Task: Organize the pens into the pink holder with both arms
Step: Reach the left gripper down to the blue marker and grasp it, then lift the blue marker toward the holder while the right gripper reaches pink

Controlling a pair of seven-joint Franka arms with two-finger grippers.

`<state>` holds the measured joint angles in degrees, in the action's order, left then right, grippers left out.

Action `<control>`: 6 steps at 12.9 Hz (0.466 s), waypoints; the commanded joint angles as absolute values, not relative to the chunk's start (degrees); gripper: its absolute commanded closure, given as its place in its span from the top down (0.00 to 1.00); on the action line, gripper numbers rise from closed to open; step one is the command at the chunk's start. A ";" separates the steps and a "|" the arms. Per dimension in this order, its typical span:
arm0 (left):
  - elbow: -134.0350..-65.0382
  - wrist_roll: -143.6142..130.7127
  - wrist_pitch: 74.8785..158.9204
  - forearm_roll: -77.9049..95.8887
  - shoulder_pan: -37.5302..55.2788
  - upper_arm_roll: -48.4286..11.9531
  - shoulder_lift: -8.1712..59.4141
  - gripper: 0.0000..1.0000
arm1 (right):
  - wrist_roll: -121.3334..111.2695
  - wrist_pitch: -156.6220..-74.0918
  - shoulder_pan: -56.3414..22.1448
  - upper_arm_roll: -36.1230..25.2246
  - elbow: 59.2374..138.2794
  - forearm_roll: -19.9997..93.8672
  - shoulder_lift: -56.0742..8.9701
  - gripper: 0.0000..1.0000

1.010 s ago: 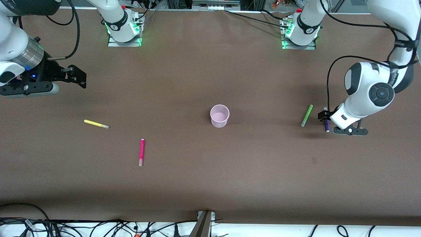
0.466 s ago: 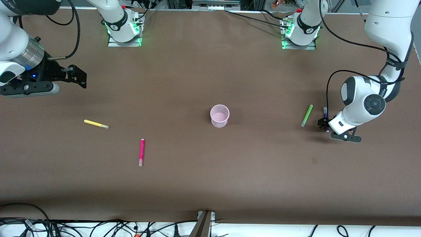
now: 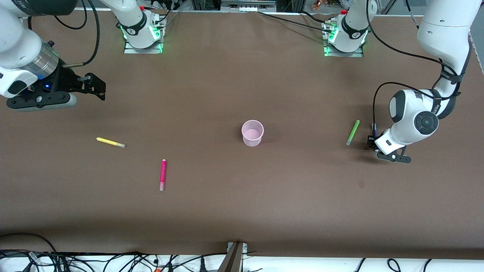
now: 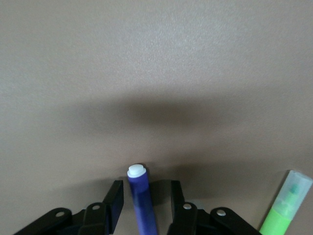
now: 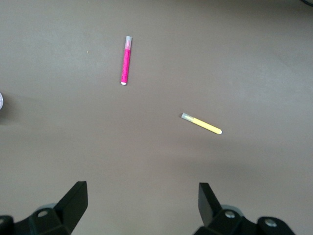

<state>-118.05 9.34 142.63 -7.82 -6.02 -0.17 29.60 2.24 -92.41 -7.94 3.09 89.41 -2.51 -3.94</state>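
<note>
The pink holder (image 3: 252, 133) stands upright in the middle of the table. The dark blue pen (image 3: 374, 129) lies near the left arm's end, with the green pen (image 3: 352, 132) beside it. My left gripper (image 3: 372, 141) is down at the table, open, with one finger on each side of the blue pen (image 4: 142, 200) and a gap at each side. The green pen (image 4: 282, 208) shows at the edge of that view. The yellow pen (image 3: 110, 142) and the magenta pen (image 3: 163, 174) lie toward the right arm's end. My right gripper (image 3: 99, 87) hangs open and empty over the table there, and its wrist view shows both pens (image 5: 201, 124) (image 5: 126, 60).
Brown table cover (image 3: 242, 196) with bare surface around the holder. Both arm bases (image 3: 143, 30) (image 3: 345, 36) stand along the edge farthest from the front camera. Cables lie off the table's near edge.
My left gripper has come down over the blue pen and now straddles it low at the table. My right gripper has shifted slightly toward the table's middle.
</note>
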 commanded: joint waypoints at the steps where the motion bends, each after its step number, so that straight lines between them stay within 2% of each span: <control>1: -117.60 10.28 142.65 -8.17 -6.77 -0.70 30.41 0.41 | 2.99 -92.46 -8.09 2.99 89.12 -2.64 -3.43 1.00; 3: -117.34 10.28 142.73 -8.17 -6.77 -0.70 30.76 0.40 | 2.90 -93.16 -8.09 2.73 89.12 -2.64 -3.52 1.00; 5: -117.25 10.37 142.73 -8.17 -6.59 -0.62 30.67 0.11 | 2.90 -93.25 -8.09 2.72 89.12 -2.55 -3.60 1.00; 6: -117.16 10.72 142.47 -8.17 -6.59 -0.62 30.67 0.00 | 2.99 -93.25 -8.09 2.72 89.12 -2.55 -3.52 1.00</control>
